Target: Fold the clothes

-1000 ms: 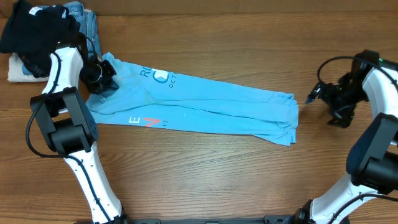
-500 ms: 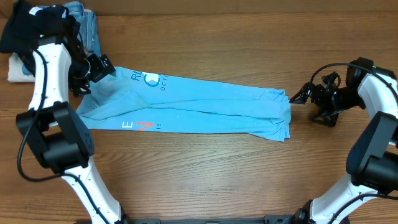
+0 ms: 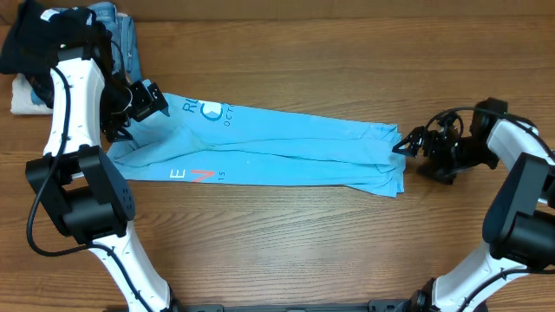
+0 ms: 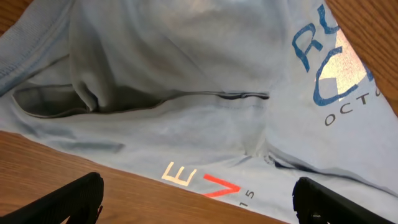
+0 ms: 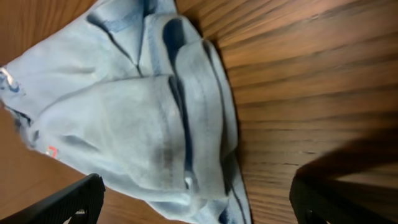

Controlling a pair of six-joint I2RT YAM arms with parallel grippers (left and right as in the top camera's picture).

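The clothes, a light sky-blue T-shirt (image 3: 277, 147), lie folded into a long band across the table, with printed lettering near the left end and red-and-white letters on the front edge. My left gripper (image 3: 143, 97) hovers open over the shirt's left end; its wrist view shows the shirt (image 4: 186, 93) below and nothing between the fingertips (image 4: 68, 199). My right gripper (image 3: 406, 140) is open just off the shirt's bunched right end (image 5: 161, 124), jaws wide and holding nothing.
A black garment (image 3: 48, 39) and blue denim jeans (image 3: 121, 26) are piled at the back left corner over something white (image 3: 24, 97). Bare wooden table (image 3: 286, 251) stretches in front of and behind the shirt.
My left gripper has opened and let go of the shirt's left end, lifting slightly away. My right gripper has moved left toward the shirt's right end. The shirt shifted a little left.
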